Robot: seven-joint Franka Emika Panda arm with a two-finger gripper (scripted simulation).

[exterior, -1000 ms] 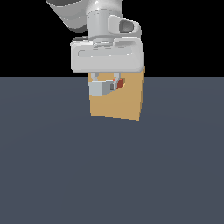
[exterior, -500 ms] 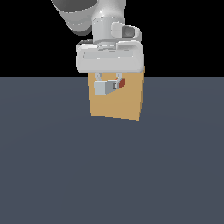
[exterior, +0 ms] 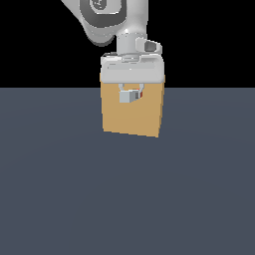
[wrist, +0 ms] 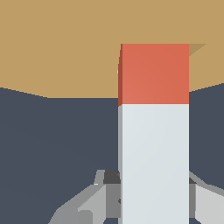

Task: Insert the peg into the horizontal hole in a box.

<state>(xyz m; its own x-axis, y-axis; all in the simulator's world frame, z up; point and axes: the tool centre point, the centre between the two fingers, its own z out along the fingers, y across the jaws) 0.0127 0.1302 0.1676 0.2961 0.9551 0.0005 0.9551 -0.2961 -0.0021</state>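
Note:
The tan box point(exterior: 132, 117) stands on the dark floor, its face toward the exterior view. In front of its upper part hangs my white gripper point(exterior: 131, 96), shut on the peg point(exterior: 130, 96); only the peg's pale end and a sliver of orange-red show there. In the wrist view the peg point(wrist: 154, 131) runs from my fingers point(wrist: 105, 197) to the box point(wrist: 65, 48), pale grey-white near me and orange-red at the far end, which meets the box face. A darker-tan corner of the hole point(wrist: 197, 47) shows beside the peg tip. The rest of the hole is hidden.
The dark grey-blue floor point(exterior: 127, 199) spreads around the box on all sides. The arm's white wrist body point(exterior: 132, 69) covers the box's top edge in the exterior view.
The arm and gripper have shifted toward the exterior view's right with the peg, and now sit centred on the box's upper face. The grip on the peg has not changed.

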